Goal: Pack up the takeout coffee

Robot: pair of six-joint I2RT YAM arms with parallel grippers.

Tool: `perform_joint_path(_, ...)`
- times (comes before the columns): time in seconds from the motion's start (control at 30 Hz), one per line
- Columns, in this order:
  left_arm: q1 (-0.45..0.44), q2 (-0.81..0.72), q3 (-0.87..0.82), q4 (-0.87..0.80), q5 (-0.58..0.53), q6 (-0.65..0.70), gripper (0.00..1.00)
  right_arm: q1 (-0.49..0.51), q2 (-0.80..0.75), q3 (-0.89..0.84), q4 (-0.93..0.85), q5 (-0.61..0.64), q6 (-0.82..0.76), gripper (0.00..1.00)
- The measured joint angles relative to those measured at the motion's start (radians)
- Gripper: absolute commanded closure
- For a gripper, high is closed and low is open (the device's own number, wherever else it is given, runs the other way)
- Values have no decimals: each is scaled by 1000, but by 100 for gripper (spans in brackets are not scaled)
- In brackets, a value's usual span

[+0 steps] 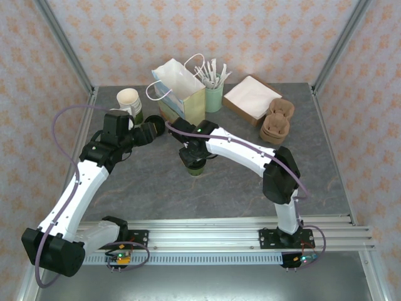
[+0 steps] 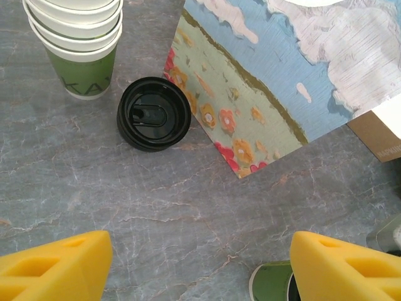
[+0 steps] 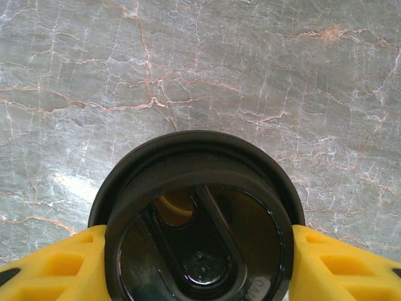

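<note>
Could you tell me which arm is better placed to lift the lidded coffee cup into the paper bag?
Right. The right hand clasps the small green paper cup with a round black plastic lid, close to the flowery paper bag. The left hand hangs open near a loose black plastic lid.

Grey marbled table (image 1: pixel 144 188). Pink patterned walls (image 1: pixel 188 31) on three sides, metal posts (image 1: pixel 66 44) at the far corners. Even light.

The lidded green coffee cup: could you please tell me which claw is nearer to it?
Right. The right claw grips the lidded green coffee cup from both sides; the left claw hangs open to its left, near the loose black lid and paper bag.
</note>
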Motion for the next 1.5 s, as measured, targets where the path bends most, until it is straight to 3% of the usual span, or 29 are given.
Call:
perform_joint_path(0.43, 0, -10, 0, -5, 27, 0, 24, -2, -11, 11, -74, -14, 5, 49)
perform_joint_path(0.9, 0, 12, 0, -6, 53, 0, 24, -8, -32, -39, -28, -21, 3, 49)
perform_joint_path(1.3, 0, 11, 0, -6, 58, 0, 24, -8, -7, 21, -77, -22, 5, 33)
perform_joint_path(1.5, 0, 8, 0, -6, 61, 0, 24, -8, 3, 42, -104, -23, 5, 31)
